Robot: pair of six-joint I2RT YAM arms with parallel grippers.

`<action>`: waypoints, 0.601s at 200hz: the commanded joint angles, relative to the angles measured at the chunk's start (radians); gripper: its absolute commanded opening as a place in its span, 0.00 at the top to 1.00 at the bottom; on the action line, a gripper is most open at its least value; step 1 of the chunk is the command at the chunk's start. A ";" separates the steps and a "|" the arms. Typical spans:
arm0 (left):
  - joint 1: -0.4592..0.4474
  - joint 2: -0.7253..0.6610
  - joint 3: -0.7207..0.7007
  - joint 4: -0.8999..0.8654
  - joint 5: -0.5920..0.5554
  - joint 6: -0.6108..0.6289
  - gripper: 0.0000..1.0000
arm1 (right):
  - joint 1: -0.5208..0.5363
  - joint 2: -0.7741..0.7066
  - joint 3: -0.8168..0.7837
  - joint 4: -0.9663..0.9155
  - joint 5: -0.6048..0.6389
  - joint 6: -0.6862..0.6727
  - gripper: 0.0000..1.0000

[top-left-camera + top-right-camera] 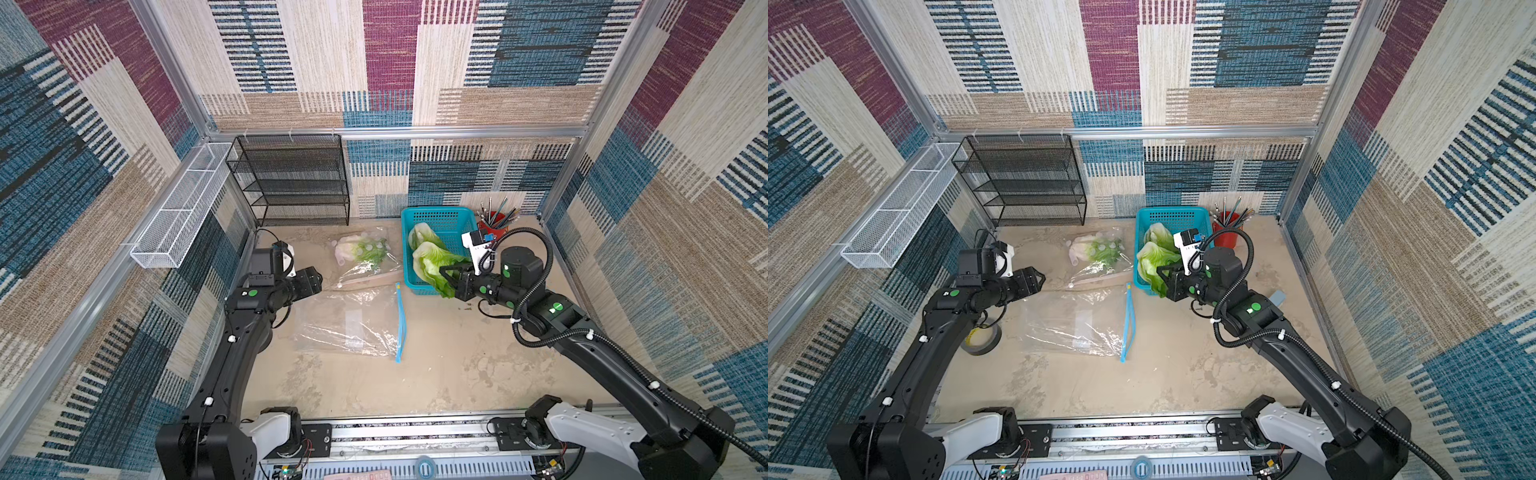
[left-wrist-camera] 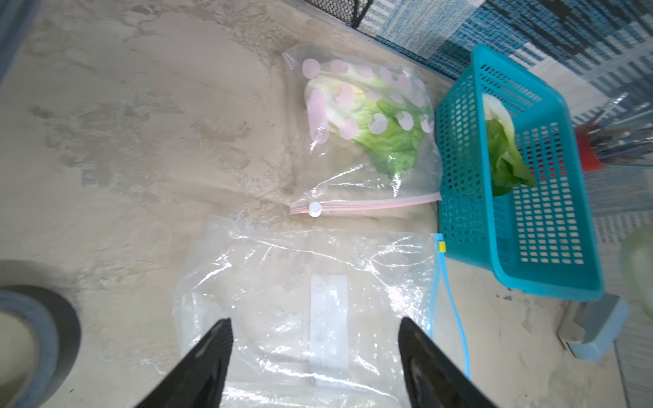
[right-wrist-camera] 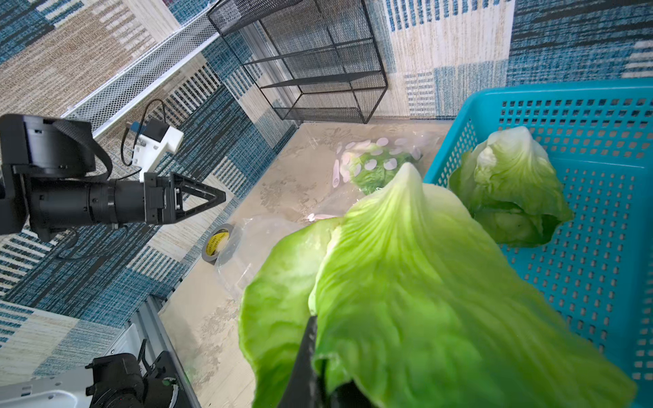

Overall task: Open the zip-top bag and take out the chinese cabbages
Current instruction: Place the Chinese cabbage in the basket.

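**One cabbage gripped at the basket rim; one more left bagged.**

The right pincer (image 3: 318, 367) is clenched on the leafy end of the held cabbage (image 3: 406, 282), which hangs partly over the rim of the basket (image 2: 530, 282). A second cabbage (image 3: 509, 183) lies inside the basket. The third cabbage (image 2: 371, 123) is enclosed in the spotted bag (image 2: 353, 190) on the table (image 1: 436, 374), just beside the basket. The left pincer (image 2: 314, 321) is spread wide with nothing in it, above the empty bag (image 2: 282, 282). The heads are judged light and soft, with thin leaves liable to tear or slip, so a hold on the firmer white base is advised. The held head's base and the exact grip point are covered by leaf. Whether the spotted bag's pink zip is fully shut cannot be made out; its slider (image 2: 314, 209) is seen at one end.
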 commanded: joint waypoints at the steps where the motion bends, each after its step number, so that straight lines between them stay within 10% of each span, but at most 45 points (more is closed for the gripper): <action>1: 0.002 -0.030 -0.025 0.101 0.106 0.048 0.17 | -0.002 0.011 0.026 0.036 0.030 0.003 1.00; 120: 0.022 -0.127 -0.078 0.173 0.185 0.048 0.03 | -0.108 0.184 0.148 0.036 0.040 -0.050 1.00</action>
